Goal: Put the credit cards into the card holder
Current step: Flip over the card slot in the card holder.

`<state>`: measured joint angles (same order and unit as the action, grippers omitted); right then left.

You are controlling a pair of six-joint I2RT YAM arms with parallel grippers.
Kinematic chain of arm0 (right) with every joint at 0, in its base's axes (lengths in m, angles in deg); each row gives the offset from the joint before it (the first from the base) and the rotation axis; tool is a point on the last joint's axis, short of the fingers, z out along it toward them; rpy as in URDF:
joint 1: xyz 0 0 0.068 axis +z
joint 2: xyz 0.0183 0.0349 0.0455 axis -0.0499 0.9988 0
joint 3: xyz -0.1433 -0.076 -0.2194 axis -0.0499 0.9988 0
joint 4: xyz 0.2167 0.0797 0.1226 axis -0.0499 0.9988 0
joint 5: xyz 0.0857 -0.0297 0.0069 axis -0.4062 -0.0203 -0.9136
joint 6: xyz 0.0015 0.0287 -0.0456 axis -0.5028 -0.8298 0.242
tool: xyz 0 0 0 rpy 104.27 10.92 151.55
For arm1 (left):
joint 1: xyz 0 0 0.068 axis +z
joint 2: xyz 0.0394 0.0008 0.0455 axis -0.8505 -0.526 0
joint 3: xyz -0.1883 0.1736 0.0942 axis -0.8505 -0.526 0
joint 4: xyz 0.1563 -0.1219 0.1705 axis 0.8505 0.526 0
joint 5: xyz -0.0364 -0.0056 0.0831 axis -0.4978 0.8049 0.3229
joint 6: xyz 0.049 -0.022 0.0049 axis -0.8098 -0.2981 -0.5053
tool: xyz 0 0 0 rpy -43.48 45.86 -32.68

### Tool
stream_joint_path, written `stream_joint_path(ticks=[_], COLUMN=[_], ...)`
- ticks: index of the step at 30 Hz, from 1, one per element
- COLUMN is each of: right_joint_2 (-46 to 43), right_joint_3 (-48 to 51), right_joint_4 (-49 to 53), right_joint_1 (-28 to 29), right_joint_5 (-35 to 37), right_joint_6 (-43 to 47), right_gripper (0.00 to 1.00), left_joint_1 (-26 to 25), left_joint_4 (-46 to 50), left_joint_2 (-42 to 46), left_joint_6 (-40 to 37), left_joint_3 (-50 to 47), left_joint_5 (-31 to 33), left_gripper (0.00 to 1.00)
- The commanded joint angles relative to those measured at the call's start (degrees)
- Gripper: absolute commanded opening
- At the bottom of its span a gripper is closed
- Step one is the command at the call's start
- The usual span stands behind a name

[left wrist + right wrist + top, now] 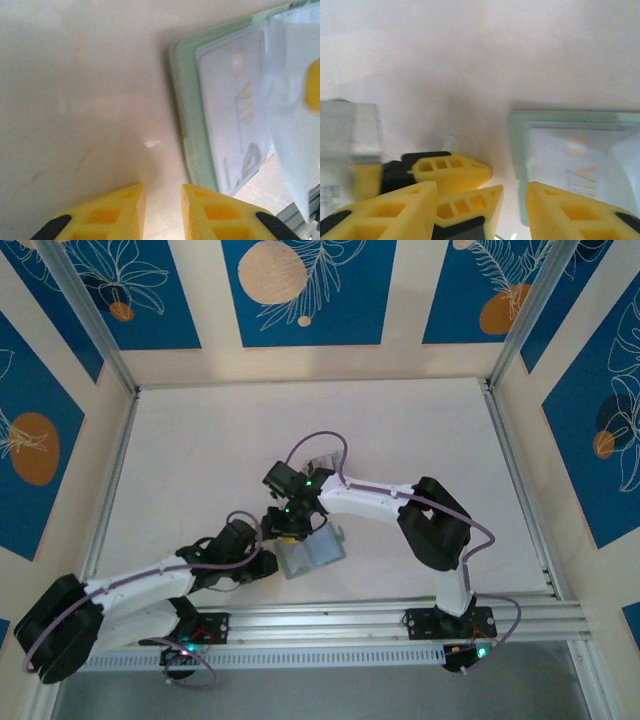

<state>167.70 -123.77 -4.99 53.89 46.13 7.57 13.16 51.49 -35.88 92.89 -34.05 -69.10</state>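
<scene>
My left pincer (163, 195) stands slightly open and empty. The card holder (184, 125) lies just right of it, by the near edge of the worktop (75, 100), a pale card (232, 110) showing inside. My right pincer (482, 190), half open and gripping nothing, hovers at the card holder's corner.

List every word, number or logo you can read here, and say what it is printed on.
"VIP": gold letters running sideways on the pale card in the card holder; the image is soft, so this is only a likely reading.
Fine print and a grey emblem lower on that card: too blurred to read.
</scene>
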Motion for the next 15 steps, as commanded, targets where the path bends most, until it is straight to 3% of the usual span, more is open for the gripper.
stream_joint_path(ticks=[1, 9, 15], right_joint_2=[0.32, -3.93, -11.23], right_joint_3=[-5.08, -8.12, -3.55], right_joint_4=[-0.77, 7.50, 13.38], right_joint_1=[0.61, -0.71, -8.74], right_joint_5=[-0.40, 5.37, 9.90], right_joint_6=[0.09, 3.91, 7.07], right_gripper=[0.53, 0.56, 0.57], left_joint_1=[-1.05, -1.04, -1.09], left_joint_4=[9.26, 15.88, 21.02], left_joint_2=[5.65, 14.05, 15.65], left_joint_6=[0.67, 0.71, -5.42], left_joint_3=[-1.37, -1.20, 5.51], left_joint_5=[2.26, 3.47, 4.75], left_gripper=[0.26, 0.30, 0.38])
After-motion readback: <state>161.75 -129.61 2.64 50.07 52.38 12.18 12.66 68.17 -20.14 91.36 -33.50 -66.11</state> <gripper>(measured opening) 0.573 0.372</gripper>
